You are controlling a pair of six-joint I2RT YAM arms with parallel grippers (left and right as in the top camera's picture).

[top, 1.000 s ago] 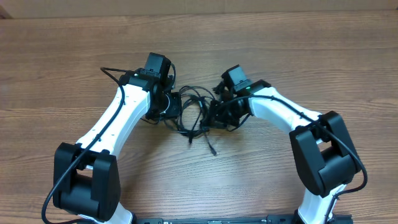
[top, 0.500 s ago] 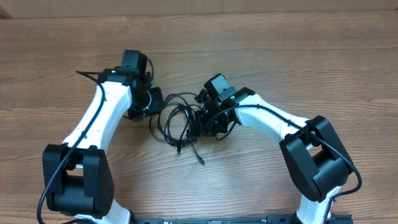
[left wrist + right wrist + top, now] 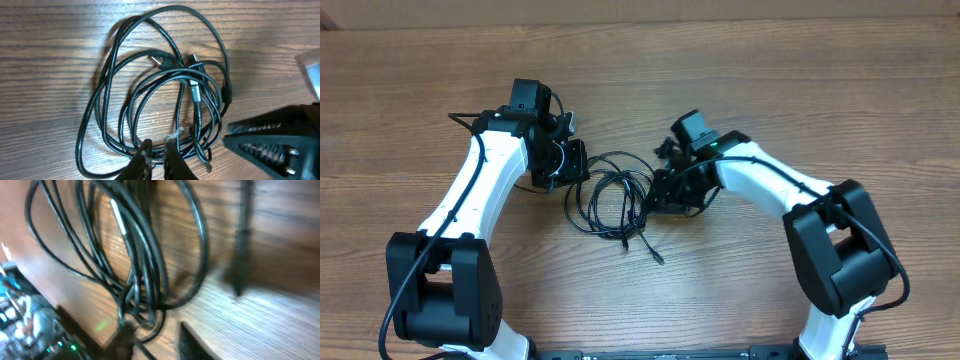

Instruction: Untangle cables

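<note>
Brown wood with long grain makes up the counter (image 3: 820,80) I am working over. The cables (image 3: 610,195) lie near the middle of it. They are thin and black, wound in a loose bunch of loops between my two claws. One loose end trails off toward the near side. It stops in a small dark plug (image 3: 658,258) that lies by itself on the wood.

My left claw (image 3: 575,165) sits at the left edge of the bunch. In the left wrist view its fingers (image 3: 143,159) are pressed nearly together. A strand from the rim of the loops runs in right at their tips, but I read this claw as shut on nothing, above the cables. The same view shows two little plug ends (image 3: 158,61) side by side inside the loops, and one has a silver tip. A dark pointed part (image 3: 272,142) pokes in from the right. It has small raised marks on it, too blurred for me to read.

My right claw (image 3: 653,195) sits at the right edge of the bunch. The right wrist view is blurry, but its fingers (image 3: 187,337) stand apart with a cable strand between them, so this claw is released. The loops run into that gap. I cannot tell if they touch the other finger. A small green light (image 3: 715,143) glows on the right arm.
</note>
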